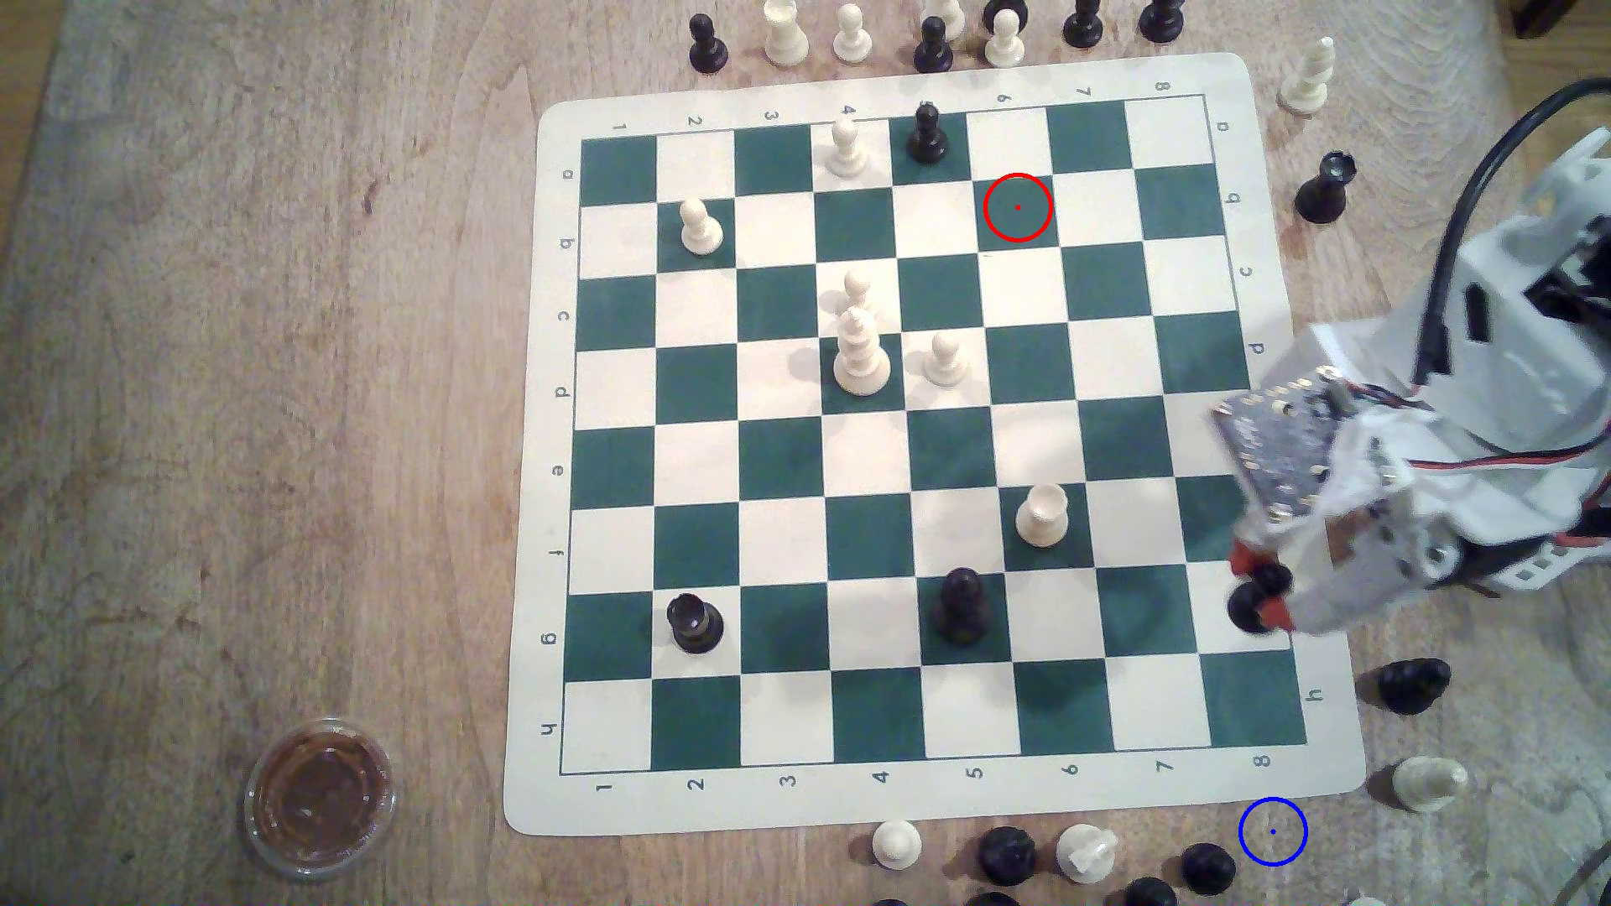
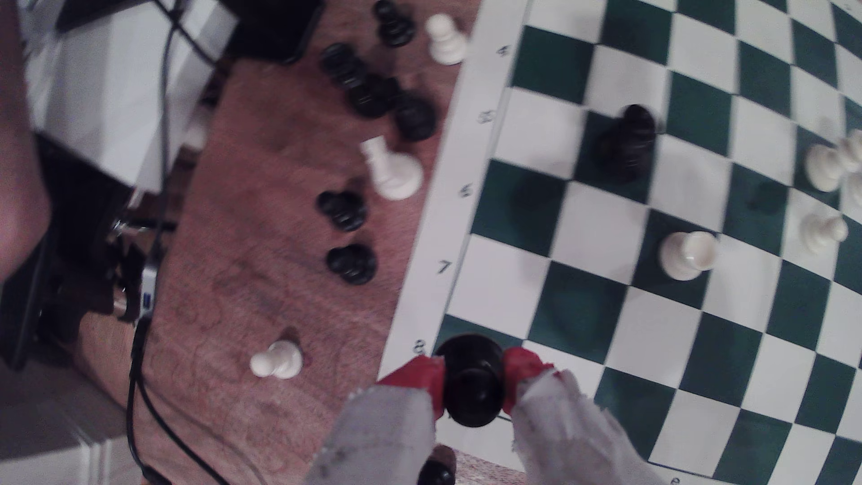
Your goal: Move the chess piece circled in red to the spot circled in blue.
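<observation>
My gripper (image 1: 1261,588) hangs over the chessboard's (image 1: 880,797) right edge in the exterior view, near row g, column 8. Its red fingertips (image 2: 522,370) are shut on a small black pawn (image 1: 1248,605) (image 2: 473,401), which is held upright between them. The red ring (image 1: 1017,207) lies over a bare square at row b, column 6. The blue ring (image 1: 1273,832) is drawn on the wood just off the board's near right corner, below my gripper in the exterior view, with nothing inside it.
Around the blue ring stand a black piece (image 1: 1207,867), a white piece (image 1: 1425,784) and another black piece (image 1: 1412,684). On the board nearby are a stout black piece (image 1: 959,605) and a white piece (image 1: 1042,514). A sauce cup (image 1: 318,797) sits far left.
</observation>
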`<state>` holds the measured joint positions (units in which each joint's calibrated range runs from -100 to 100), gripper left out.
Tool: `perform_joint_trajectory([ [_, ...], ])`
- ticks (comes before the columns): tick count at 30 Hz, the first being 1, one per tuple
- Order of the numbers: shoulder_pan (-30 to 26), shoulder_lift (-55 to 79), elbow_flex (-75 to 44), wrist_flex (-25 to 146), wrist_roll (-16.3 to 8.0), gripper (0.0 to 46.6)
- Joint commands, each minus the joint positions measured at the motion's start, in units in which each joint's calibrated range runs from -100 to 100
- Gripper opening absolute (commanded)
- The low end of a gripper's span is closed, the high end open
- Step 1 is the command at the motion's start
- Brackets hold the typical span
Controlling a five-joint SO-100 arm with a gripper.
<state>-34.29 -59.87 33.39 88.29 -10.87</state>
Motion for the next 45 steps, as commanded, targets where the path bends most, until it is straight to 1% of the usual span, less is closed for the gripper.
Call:
perform_joint_trajectory([
  [1,-10.4,-4.0,8.6,-3.1,0.1,1.7],
  [6,-13.8,-5.0,15.6,-9.7,0.3,1.0],
  [9,-14.3,-4.0,17.9,-13.9,0.3,0.9],
  [13,-15.8,0.2,21.4,-20.6,0.3,1.0],
  [14,-17.0,3.4,22.9,-24.0,0.1,1.4],
  [19,-18.5,11.9,25.2,-31.5,0.3,1.4],
  [23,-18.5,17.8,24.9,-35.6,0.6,1.5],
  [32,-18.7,26.4,23.8,-40.0,0.9,1.7],
  [36,-19.1,29.6,24.4,-42.5,0.6,2.0],
  [45,-18.1,31.3,23.7,-44.6,0.9,2.5],
])
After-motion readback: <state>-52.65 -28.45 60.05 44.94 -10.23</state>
